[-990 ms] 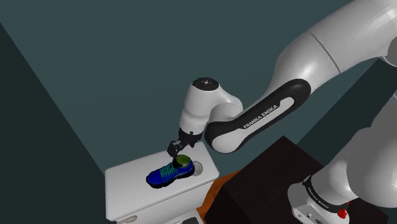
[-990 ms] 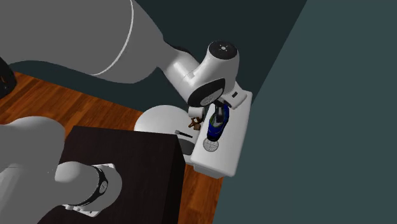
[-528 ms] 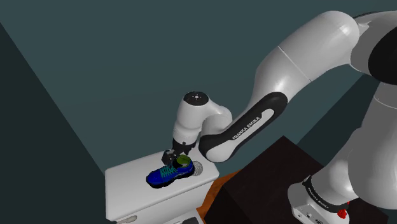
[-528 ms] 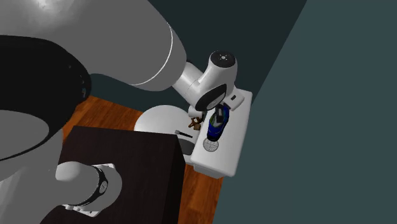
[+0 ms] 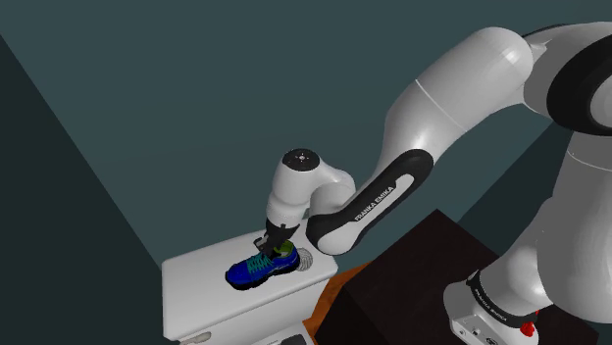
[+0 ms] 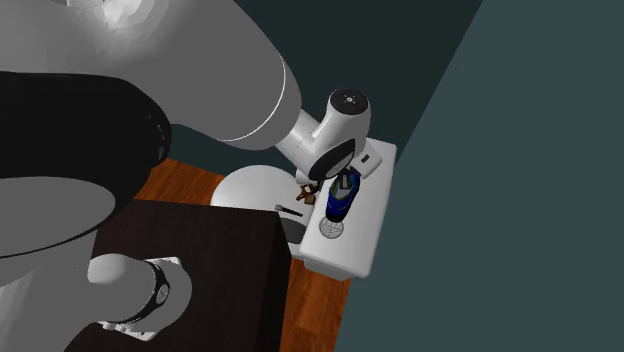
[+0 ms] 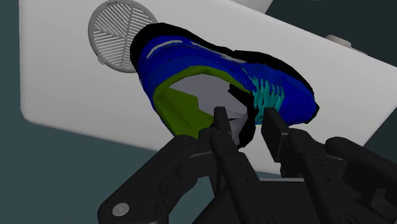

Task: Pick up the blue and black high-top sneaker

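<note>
Hovering over the blue and black sneaker [image 7: 210, 70], gripper [image 7: 248, 121] with fingers [image 7: 221, 127] spread apart, straddling the tongue at the green-lined collar, nothing clasped, sneaker sitting upright on the white surface [image 7: 57, 83], just beside a round ribbed disc [image 7: 114, 32].

We count one sneaker [image 7: 191, 60], blue and black with teal laces, and one round ribbed disc [image 7: 118, 32], both on one white cabinet top [image 5: 196, 284]. One small brown figure [image 6: 305, 193] by the cabinet's edge. One round white object [image 6: 245, 185], one dark stand [image 5: 412, 284]. One arm [image 5: 461, 88], one gripper [image 7: 247, 121], two fingers [image 7: 275, 130].
</note>
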